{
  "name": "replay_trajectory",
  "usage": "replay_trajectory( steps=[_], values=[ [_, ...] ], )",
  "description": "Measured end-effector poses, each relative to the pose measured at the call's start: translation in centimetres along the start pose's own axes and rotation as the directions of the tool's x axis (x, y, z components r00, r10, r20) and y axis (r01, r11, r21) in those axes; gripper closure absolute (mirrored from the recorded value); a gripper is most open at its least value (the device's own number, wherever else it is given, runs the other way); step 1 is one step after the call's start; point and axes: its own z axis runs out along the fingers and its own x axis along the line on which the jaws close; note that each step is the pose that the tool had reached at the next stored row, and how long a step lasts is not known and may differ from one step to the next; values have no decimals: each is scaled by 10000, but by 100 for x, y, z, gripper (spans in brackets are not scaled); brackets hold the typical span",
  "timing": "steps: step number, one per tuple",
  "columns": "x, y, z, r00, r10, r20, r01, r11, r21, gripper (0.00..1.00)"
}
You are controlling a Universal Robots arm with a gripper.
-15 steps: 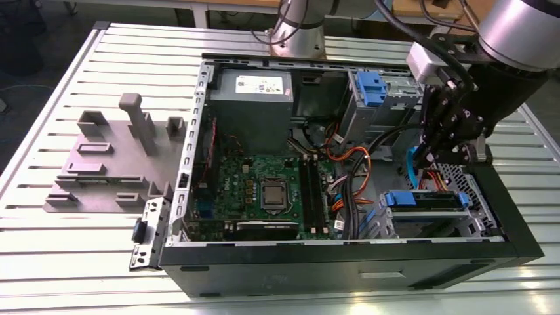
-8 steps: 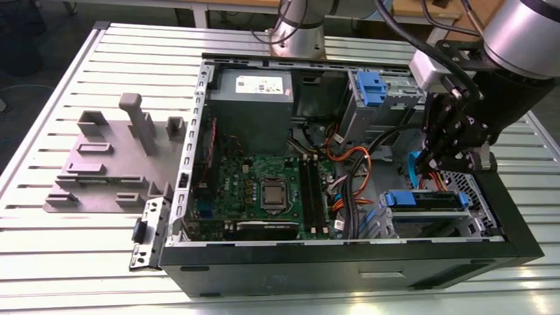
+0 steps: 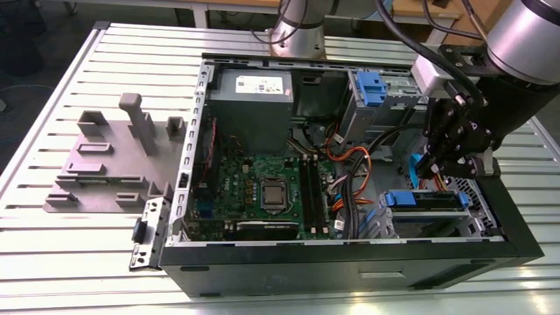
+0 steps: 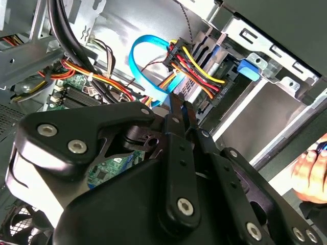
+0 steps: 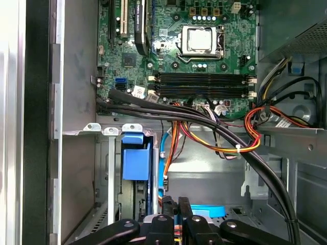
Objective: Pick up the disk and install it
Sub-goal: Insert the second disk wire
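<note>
One grey fixture block (image 3: pixel 114 161) is lying on the slatted tabletop (image 3: pixel 52 262) toward the exterior view's left edge, just beside the open computer case (image 3: pixel 350 262). Inside the case, the motherboard (image 3: pixel 262 190) is sitting on the floor near the case's left wall, with the grey power-supply box (image 3: pixel 254 88) at the far edge. Further right, the gripper (image 3: pixel 450 167) is hanging inside the case near its right edge, above the drive bays. In both wrist views its fingers (image 4: pixel 180 115) are nearly closed at the tips, with the blue cable held between them. The disk (image 3: pixel 424 205) is sitting in the bay at the case's near right corner, its blue rails showing, just below the gripper. A hand (image 4: pixel 311 171) is showing past the case wall in the second wrist view.
</note>
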Motion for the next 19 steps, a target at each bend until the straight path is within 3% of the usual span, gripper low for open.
replay_trajectory(
  steps=[5, 13, 15, 19],
  values=[
    [21, 0, 1, 10000, 0, 0, 0, 10000, 0, 84],
    [135, 0, 2, 10000, 0, 1, 0, 10000, 8, 84],
    [151, 4, 2, 10000, -1, 5, 1, 10000, 58, 84],
    [167, 55, 2, 10000, -2, 78, 1, 9997, 225, 84]
  ],
)
